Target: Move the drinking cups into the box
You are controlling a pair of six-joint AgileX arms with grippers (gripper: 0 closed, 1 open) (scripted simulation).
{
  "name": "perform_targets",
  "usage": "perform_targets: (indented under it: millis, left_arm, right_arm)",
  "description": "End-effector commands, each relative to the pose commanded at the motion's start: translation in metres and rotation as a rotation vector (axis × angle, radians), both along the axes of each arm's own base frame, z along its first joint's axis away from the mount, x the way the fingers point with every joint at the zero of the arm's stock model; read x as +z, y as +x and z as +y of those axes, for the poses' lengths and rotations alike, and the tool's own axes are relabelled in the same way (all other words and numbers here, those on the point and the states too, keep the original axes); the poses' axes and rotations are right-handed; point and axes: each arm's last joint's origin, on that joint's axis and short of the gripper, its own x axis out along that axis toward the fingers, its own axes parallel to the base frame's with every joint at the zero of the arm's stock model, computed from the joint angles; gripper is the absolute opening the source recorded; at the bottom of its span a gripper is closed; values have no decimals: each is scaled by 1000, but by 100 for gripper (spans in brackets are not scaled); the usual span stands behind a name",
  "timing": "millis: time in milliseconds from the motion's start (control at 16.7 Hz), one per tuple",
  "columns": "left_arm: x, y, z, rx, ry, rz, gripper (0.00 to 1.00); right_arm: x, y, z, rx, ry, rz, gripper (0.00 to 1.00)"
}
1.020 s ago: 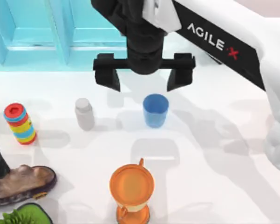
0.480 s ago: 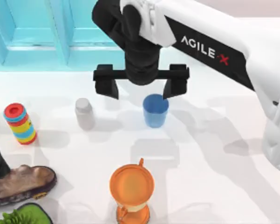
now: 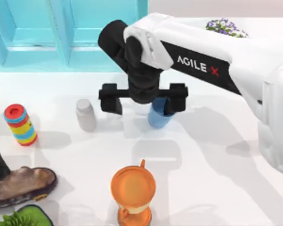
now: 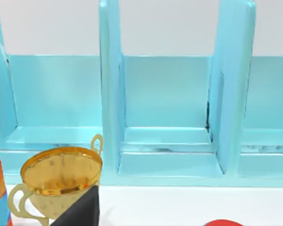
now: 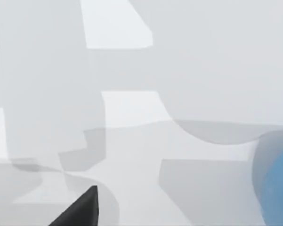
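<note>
While white "AGILE-X" lettering shows along its forearm, the right gripper (image 3: 142,98) hangs with fingers spread wide over the blue cup (image 3: 158,117) on the white table (image 3: 216,179).

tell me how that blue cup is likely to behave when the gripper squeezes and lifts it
The blue cup looks rigid and small, so it is probably light. Its sides taper toward the base, so it might slide down through a loose pinch. The right gripper is open above it with one finger over the rim; an off-centre squeeze could tip it.
</note>
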Motion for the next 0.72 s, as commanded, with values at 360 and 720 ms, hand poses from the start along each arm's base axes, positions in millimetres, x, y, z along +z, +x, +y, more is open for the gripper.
perform_targets:
  millis: [360, 720]
  left_arm:
    - [0, 0, 0, 0, 0, 0, 100]
    - [0, 0, 0, 0, 0, 0, 100]
  right_arm:
    - [0, 0, 0, 0, 0, 0, 70]
    - [0, 0, 0, 0, 0, 0, 25]
